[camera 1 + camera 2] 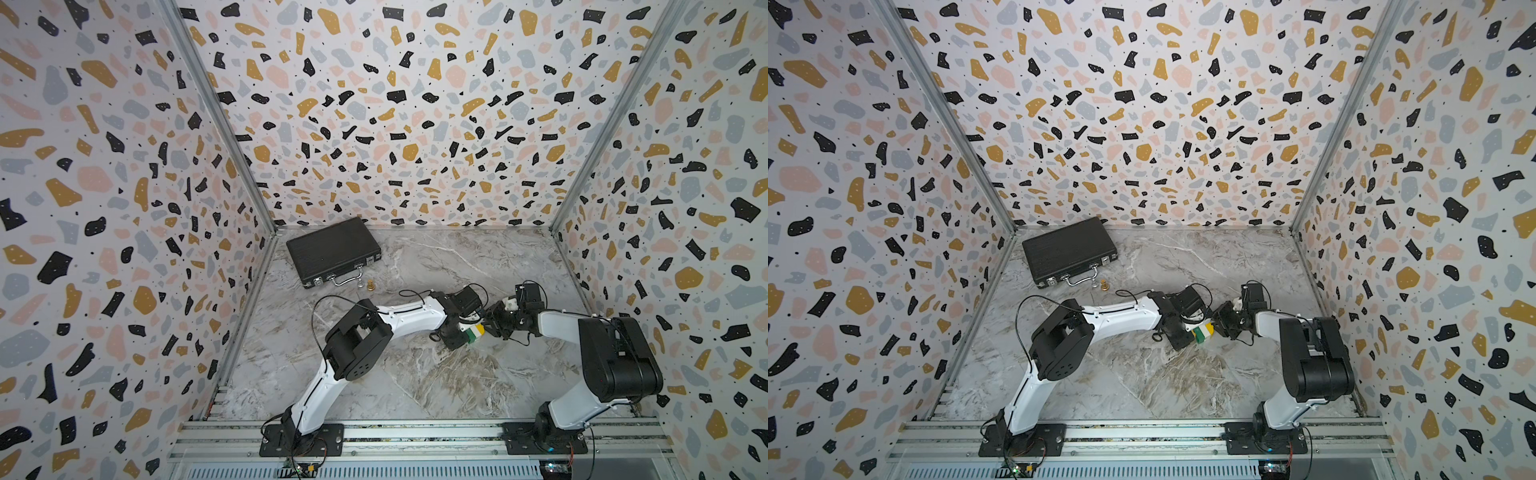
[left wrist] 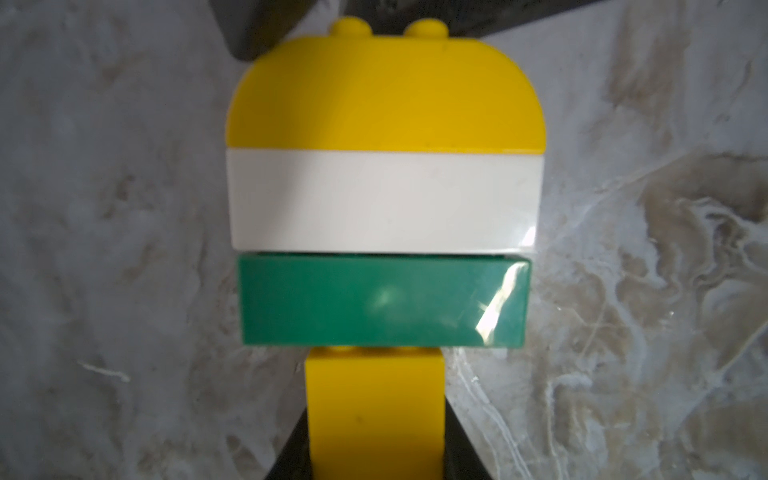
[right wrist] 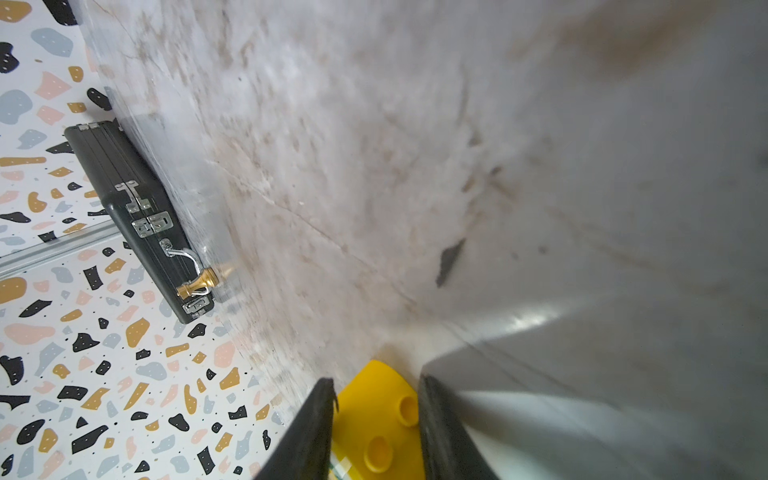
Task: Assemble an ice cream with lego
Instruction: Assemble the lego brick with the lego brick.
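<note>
The ice cream [image 1: 475, 332] [image 1: 1203, 333] is a joined stack of lego held just above the marble floor between both arms. The left wrist view shows its rounded yellow end [image 2: 384, 95], then a white brick [image 2: 384, 199], a green brick [image 2: 382, 299] and a narrow yellow brick [image 2: 376, 407]. My left gripper [image 2: 376, 419] [image 1: 462, 336] is shut on that narrow yellow brick. My right gripper [image 3: 376, 386] [image 1: 489, 323] comes from the opposite side, its black fingers [image 3: 307, 428] open around the studded rounded yellow end [image 3: 374, 415]. No orange-brown brick shows.
A closed black case [image 1: 332, 249] [image 1: 1068, 249] [image 3: 124, 195] lies at the back left by the wall. A small gold figurine [image 1: 369, 285] [image 1: 1104, 284] [image 3: 199, 284] stands by its handle. Patterned walls enclose three sides; the arm bases sit on a rail [image 1: 415, 436] at the front.
</note>
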